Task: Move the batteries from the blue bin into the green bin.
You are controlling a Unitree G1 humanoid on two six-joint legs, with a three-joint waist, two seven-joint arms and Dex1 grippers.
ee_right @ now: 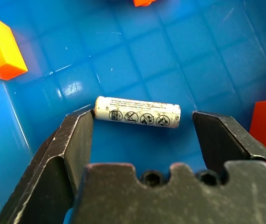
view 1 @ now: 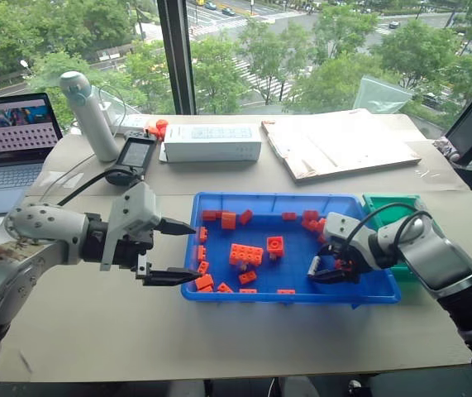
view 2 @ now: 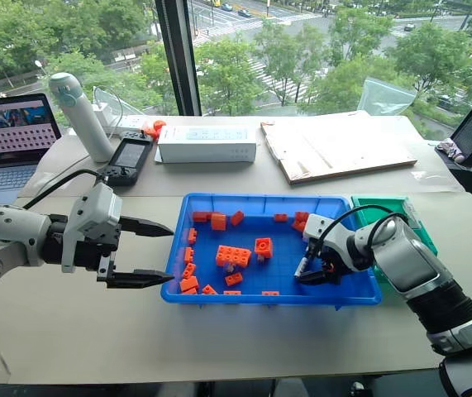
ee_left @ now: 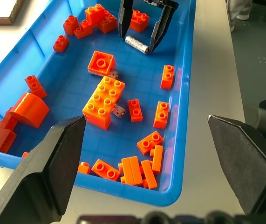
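Right gripper (ee_right: 139, 123) spread wide inside the blue bin (view 1: 219, 203), straddling a battery (ee_right: 138, 113) lengthwise — one fingertip touching its end, nothing clamped. Green bin (view 1: 384, 207) just behind. Left gripper (view 1: 174, 251) agape, empty — beside the bin's left rim.

An office or lab high up; laptop (view 1: 8, 145) on the table (view 1: 95, 331); window over treetops.
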